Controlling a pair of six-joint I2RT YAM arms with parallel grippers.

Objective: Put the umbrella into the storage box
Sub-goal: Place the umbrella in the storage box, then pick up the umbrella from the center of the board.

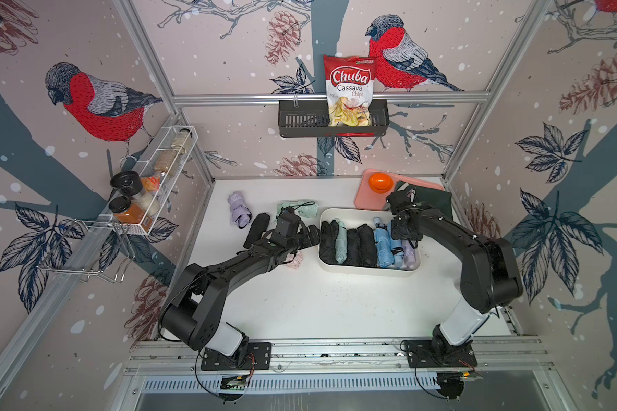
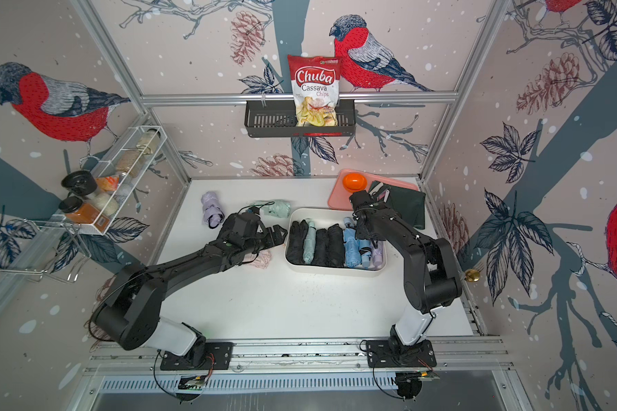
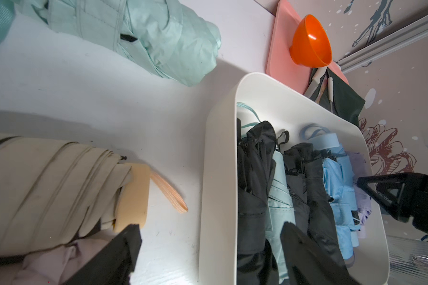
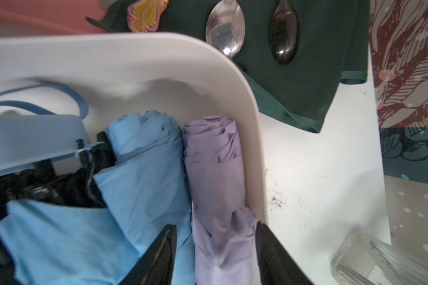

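Note:
The cream-white storage box point(image 1: 367, 274) point(image 2: 332, 271) holds several folded umbrellas side by side: black, mint, light blue. A lilac umbrella point(image 4: 215, 177) point(image 1: 409, 254) lies against its right wall point(image 4: 252, 138). My right gripper point(image 4: 216, 224) point(image 1: 405, 242) hangs over that lilac umbrella, open, one finger on each side of it and a gap on the blue side. My left gripper point(image 3: 211, 225) point(image 1: 312, 235) is open and empty, straddling the box's left rim point(image 3: 218, 172). On the table lie a beige umbrella point(image 3: 59, 192), a mint one point(image 3: 158, 42) point(image 1: 298, 208), a lilac one point(image 1: 239, 213) and a black one point(image 1: 257, 227).
Behind the box is a pink tray point(image 1: 364, 199) with an orange bowl point(image 1: 380, 182), and a dark green cloth point(image 1: 431, 199) bearing spoons point(image 4: 225, 29). A glass jar point(image 4: 371, 261) stands right of the box. A black wall basket point(image 1: 300, 122) and a wire spice rack point(image 1: 150, 199) hang on the walls.

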